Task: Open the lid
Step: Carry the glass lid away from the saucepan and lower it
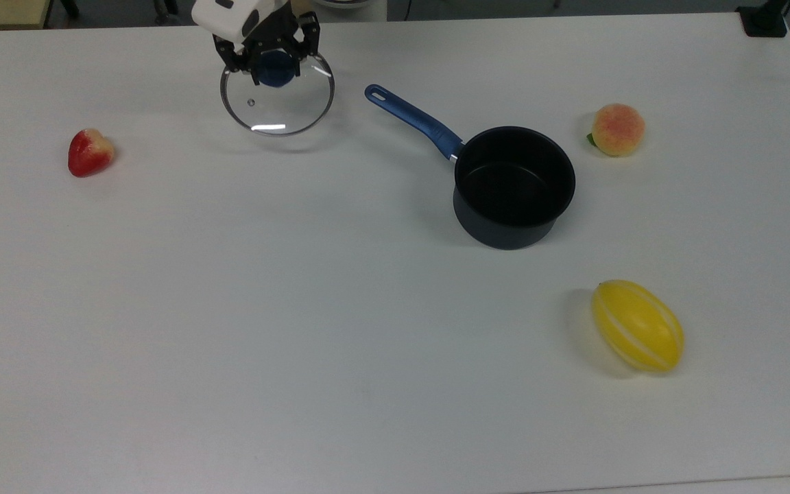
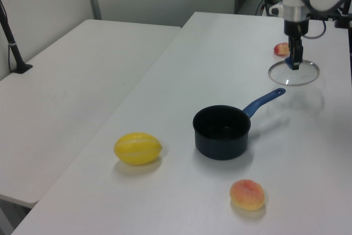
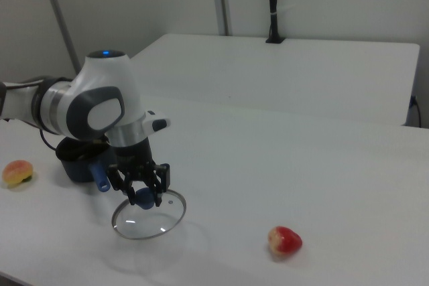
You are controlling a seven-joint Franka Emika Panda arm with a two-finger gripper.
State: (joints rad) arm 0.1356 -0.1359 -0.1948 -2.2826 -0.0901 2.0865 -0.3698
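Note:
The lid (image 1: 277,110) is a clear glass disc with a metal rim and a blue knob. It hangs level above the white table (image 1: 299,288), to the top view's left of the saucepan's handle. It does not touch the table. My gripper (image 1: 275,65) points down with its fingers shut on the knob; it also appears as the gripper (image 2: 295,61) and the gripper (image 3: 142,195). The dark saucepan (image 1: 513,185) stands uncovered and empty, well apart from the lid (image 2: 294,74). In the right view the lid (image 3: 149,218) hangs under the arm, which partly hides the saucepan (image 3: 77,159).
A red strawberry (image 1: 90,152) lies at the top view's left. A peach (image 1: 617,130) sits beyond the pan and a yellow melon (image 1: 638,326) in front of it. A second white table (image 2: 71,81) adjoins. A black post base (image 1: 765,17) stands at the far corner.

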